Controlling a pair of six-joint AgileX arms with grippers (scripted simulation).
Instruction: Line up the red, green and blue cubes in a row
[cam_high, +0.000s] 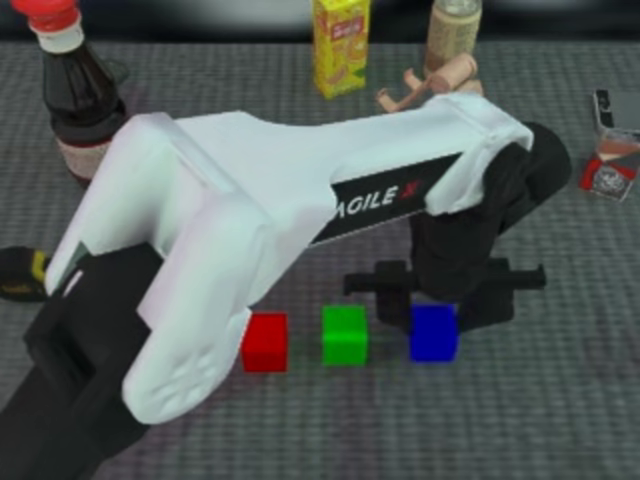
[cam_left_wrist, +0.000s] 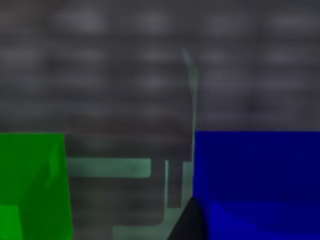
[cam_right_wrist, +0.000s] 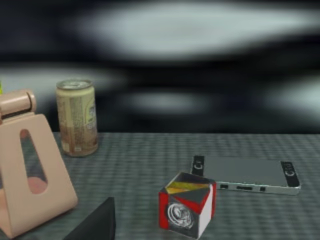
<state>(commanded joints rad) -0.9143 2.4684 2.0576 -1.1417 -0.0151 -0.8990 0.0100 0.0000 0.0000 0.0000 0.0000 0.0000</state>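
Observation:
The red cube (cam_high: 265, 342), green cube (cam_high: 344, 334) and blue cube (cam_high: 433, 333) stand in a row on the grey mat, with small gaps between them. My left arm reaches across from the left, and my left gripper (cam_high: 440, 298) sits just behind the blue cube. In the left wrist view the blue cube (cam_left_wrist: 255, 175) fills one side with a dark fingertip (cam_left_wrist: 187, 225) against its edge. The green cube (cam_left_wrist: 30, 185) stands beside it at the same level. My right arm is outside the top view; one dark finger (cam_right_wrist: 95, 222) shows, held wide with nothing by it.
Along the back stand a cola bottle (cam_high: 75, 90), a yellow carton (cam_high: 340, 45), a can (cam_high: 455, 30) and a pink stand (cam_high: 430, 85). At the right lie a red-and-white printed box (cam_high: 608, 178) and a flat silver device (cam_right_wrist: 245, 175).

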